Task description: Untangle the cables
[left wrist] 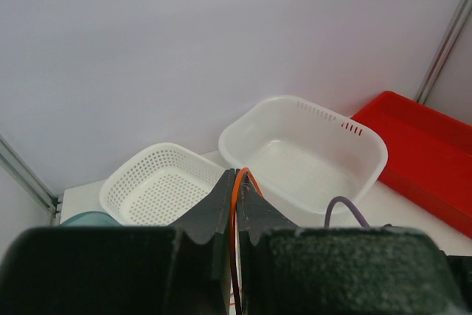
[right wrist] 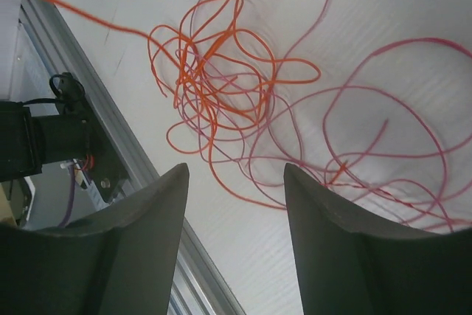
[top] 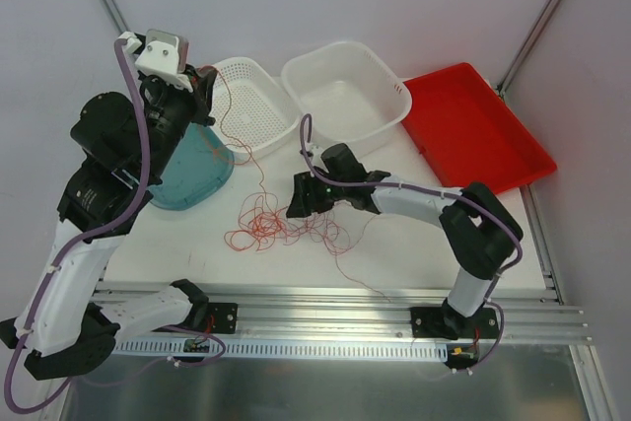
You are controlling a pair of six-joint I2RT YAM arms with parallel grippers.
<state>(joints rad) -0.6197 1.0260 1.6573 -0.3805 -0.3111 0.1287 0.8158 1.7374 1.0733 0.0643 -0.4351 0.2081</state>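
Note:
The cables lie as a loose tangle of thin red-orange strands [top: 271, 226] on the white table in front of the arms. My left gripper [top: 202, 81] is raised high at the back left. It is shut on one orange strand [left wrist: 234, 208], which arcs over the fingertips [left wrist: 225, 182] and hangs down toward the tangle. My right gripper [top: 296, 206] hovers low at the tangle's right side. In the right wrist view this gripper [right wrist: 234, 171] is open with nothing between its fingers. The knot of loops [right wrist: 214, 71] lies just beyond its tips.
At the back stand a white perforated basket [top: 258, 110], a white tub [top: 345, 105] and a red tray [top: 473, 135]. A teal bowl [top: 197, 182] sits under the left arm. An aluminium rail [top: 325, 308] runs along the near edge, with one strand trailing toward it.

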